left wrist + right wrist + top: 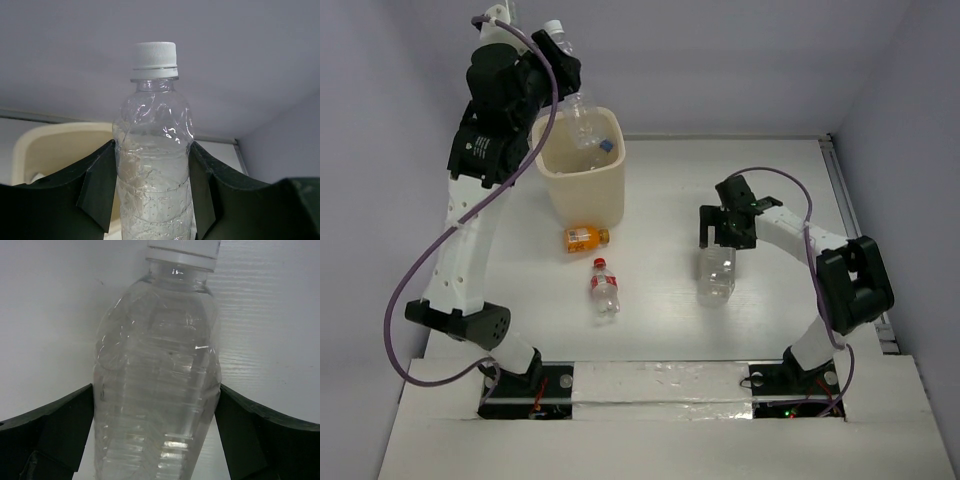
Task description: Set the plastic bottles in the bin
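Observation:
My left gripper is raised high at the back left, beside the cream bin. It is shut on a clear white-capped bottle, which stands upright between the fingers. A clear bottle with a blue cap leans inside the bin. A short orange bottle and a red-capped bottle lie on the table in front of the bin. My right gripper is low over a larger clear bottle that lies on the table. Its jaws stand open on either side of that bottle.
The bin's rim shows at the lower left of the left wrist view. The table's right edge has a metal rail. Grey walls close in the back and both sides.

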You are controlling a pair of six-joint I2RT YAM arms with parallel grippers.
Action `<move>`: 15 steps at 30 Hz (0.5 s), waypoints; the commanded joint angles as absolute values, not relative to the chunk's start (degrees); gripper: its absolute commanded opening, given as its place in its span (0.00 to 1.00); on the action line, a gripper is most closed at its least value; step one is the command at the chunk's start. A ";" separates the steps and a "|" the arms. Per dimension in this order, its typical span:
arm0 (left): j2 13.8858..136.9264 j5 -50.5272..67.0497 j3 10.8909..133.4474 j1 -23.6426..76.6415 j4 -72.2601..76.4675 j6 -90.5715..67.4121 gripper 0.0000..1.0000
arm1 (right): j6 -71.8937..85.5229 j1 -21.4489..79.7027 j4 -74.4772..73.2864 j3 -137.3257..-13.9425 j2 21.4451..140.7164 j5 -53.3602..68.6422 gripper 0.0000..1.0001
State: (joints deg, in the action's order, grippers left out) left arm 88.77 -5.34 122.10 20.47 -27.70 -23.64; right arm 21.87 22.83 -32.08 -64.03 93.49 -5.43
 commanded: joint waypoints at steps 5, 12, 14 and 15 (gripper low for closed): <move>92.37 -9.39 122.01 16.61 -16.98 -22.16 0.27 | 20.83 22.41 -29.97 -66.36 98.08 -4.14 0.98; 92.72 -18.00 109.19 16.61 -1.51 -15.13 0.27 | 21.79 22.41 -27.25 -66.19 95.46 -1.06 0.72; 92.99 -19.59 106.45 16.61 3.24 -13.46 0.27 | 22.41 22.41 -25.58 -66.18 91.00 0.95 0.69; 93.08 -21.08 103.83 16.61 4.38 -11.97 0.28 | 23.11 22.41 -25.32 -67.31 89.40 1.84 0.68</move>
